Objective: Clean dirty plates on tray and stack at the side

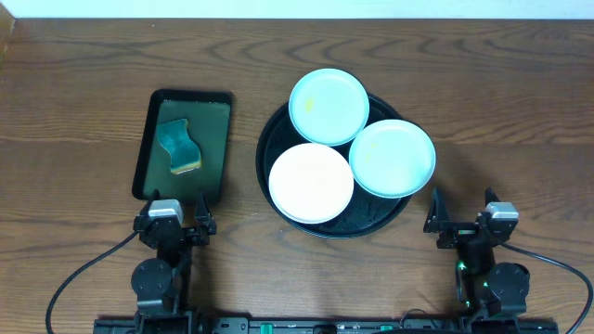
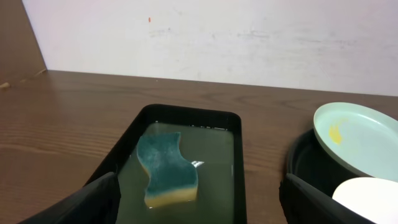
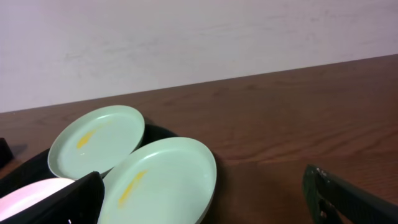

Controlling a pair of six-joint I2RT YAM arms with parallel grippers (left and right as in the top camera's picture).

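The round black tray holds three plates. A mint-cyan plate leans on the back rim, and a second one overhangs the right rim. The white plate lies at the front left. Yellow smears show on both cyan plates in the right wrist view. My left gripper stands open near the table's front, just before the rectangular tray. My right gripper is open too, to the front right of the round tray. Neither holds anything.
A rectangular black tray left of the round one holds shallow liquid and a teal-and-yellow sponge. Through the left wrist camera the sponge lies ahead between my open fingers. A pale wall runs behind the table.
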